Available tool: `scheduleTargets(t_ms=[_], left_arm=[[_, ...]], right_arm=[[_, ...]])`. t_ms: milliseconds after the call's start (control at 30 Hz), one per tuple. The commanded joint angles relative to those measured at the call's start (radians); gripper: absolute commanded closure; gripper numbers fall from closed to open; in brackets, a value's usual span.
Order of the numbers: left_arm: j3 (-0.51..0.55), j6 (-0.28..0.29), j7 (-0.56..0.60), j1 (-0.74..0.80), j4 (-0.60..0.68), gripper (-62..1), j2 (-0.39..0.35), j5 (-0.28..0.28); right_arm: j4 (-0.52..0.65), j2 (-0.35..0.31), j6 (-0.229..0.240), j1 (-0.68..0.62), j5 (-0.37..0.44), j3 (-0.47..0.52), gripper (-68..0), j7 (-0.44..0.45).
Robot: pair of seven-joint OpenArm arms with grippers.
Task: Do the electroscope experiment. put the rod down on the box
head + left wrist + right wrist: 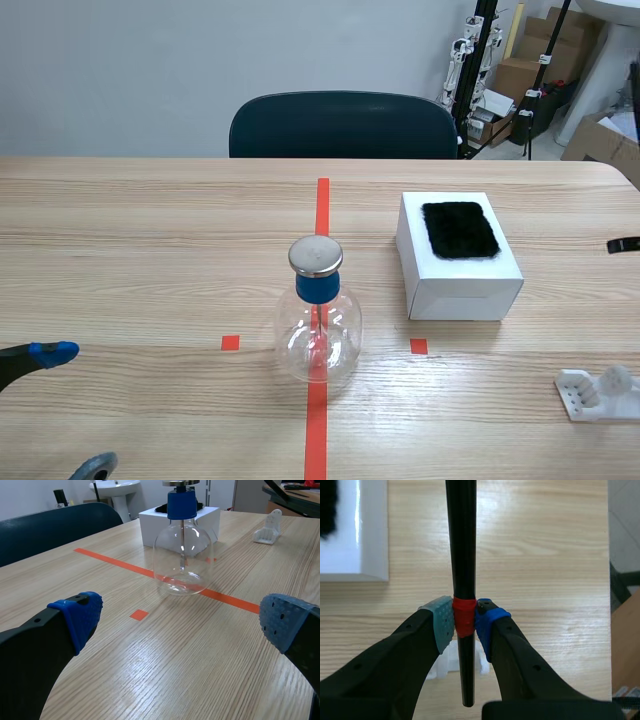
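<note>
Right gripper (464, 622): clamped on the rod (461, 540) at its red band.
Left gripper (72, 408): fingers wide apart, low, lower left.
Rod: slim, black; probably its tip at right edge.

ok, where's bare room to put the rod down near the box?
For the rod: the box carries a black pad, white rim around it. Bare table left of the flask, and between flask and box. Crowded at the near right by the white stand.

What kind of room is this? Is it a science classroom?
Most likely a robot lab or workroom: a glass electroscope flask stands on a tape-marked table, the right gripper holds a black rod, and cardboard boxes sit behind.
</note>
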State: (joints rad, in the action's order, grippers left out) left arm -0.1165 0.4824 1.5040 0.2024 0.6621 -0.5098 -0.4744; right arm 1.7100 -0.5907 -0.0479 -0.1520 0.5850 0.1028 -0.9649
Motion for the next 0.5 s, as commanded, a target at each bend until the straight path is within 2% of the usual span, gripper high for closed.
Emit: scheduleTargets(t_ms=[0, 300, 467], left_arm=[[0.005, 0.002, 0.050, 0.005, 0.013, -62.3, -0.009, 0.010], [0.005, 0.002, 0.050, 0.005, 0.013, -62.3, -0.009, 0.010], [0.005, 0.002, 0.050, 0.005, 0.013, -62.3, -0.009, 0.010]], right_arm=[[-0.006, -0.013, -0.007, 0.037, 0.002, 0.001, -4.2, -0.015], [-0.148, -0.013, -0.006, 0.171, -0.002, -0.084, -4.2, -0.128], [-0.217, -0.013, 0.060, 0.257, -0.010, -0.125, -4.2, -0.265]])
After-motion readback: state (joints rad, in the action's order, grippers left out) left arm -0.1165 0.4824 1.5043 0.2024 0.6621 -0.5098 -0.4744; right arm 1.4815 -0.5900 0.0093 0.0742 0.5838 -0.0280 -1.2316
